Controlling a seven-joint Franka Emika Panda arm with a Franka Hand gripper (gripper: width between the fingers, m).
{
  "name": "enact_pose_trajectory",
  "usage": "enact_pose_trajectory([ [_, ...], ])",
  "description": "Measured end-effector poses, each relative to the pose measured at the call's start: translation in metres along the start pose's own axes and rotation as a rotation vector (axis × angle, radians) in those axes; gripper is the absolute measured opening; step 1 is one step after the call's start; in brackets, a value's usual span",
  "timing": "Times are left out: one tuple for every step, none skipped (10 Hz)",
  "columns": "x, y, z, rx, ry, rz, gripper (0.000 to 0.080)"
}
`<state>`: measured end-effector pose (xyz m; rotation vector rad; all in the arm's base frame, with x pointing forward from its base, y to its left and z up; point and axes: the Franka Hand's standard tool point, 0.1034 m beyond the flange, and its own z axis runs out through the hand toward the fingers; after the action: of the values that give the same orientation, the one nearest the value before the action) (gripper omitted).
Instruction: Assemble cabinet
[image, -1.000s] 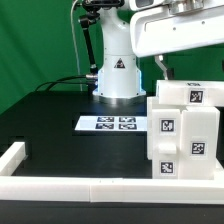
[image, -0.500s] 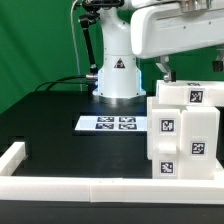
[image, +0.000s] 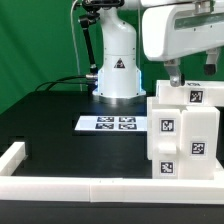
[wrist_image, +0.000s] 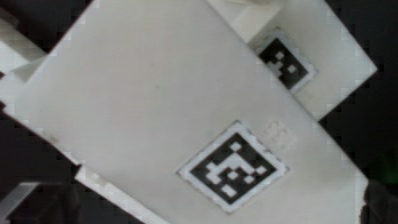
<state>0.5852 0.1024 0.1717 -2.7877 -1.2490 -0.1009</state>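
Exterior view: cabinet (image: 182, 130) stands upright on the black counter (image: 60, 125) at the exterior view's right, up against the white border rail (image: 90, 187); four tags visible on it, one on the top block, three on the front face; marker board (image: 112, 123) with four tags lies flat on the counter, apart from the cabinet, toward the arm base (image: 115, 75); claw (image: 172, 72) hangs just above the cabinet's top, two fingers visible, spread apart. Wrist view: close-up of tilted white cabinet panels (wrist_image: 160, 110), two tags (wrist_image: 235, 166) in frame; fingers visible at the bottom corners; counter only as dark gaps.
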Motion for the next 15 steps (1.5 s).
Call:
enact_pose_trajectory([
  [0.000,-0.001,0.001,-0.003,-0.006,-0.103,0.0797],
  [0.002,-0.004,0.003,-0.001,-0.008,-0.157,0.0797],
  [0.003,-0.006,0.005,-0.005,-0.017,-0.262,0.0797],
  [0.003,-0.007,0.007,-0.001,-0.020,-0.327,0.0797],
  [0.001,-0.006,0.010,0.004,-0.024,-0.421,0.0797],
  [0.000,-0.006,0.012,0.007,-0.028,-0.462,0.0797],
  [-0.001,-0.006,0.014,0.007,-0.034,-0.554,0.0797],
  [-0.001,-0.007,0.017,0.006,-0.031,-0.597,0.0797],
  [0.000,-0.007,0.019,0.002,-0.028,-0.630,0.0797],
  [-0.001,-0.008,0.020,0.006,-0.030,-0.617,0.0797],
  [-0.002,-0.007,0.020,0.006,-0.030,-0.615,0.0677],
  [-0.002,-0.007,0.020,0.006,-0.030,-0.614,0.0556],
  [-0.002,-0.007,0.020,0.006,-0.030,-0.614,0.0558],
  [-0.002,-0.007,0.020,0.006,-0.029,-0.610,0.0558],
  [-0.002,-0.007,0.020,0.006,-0.029,-0.580,0.0558],
])
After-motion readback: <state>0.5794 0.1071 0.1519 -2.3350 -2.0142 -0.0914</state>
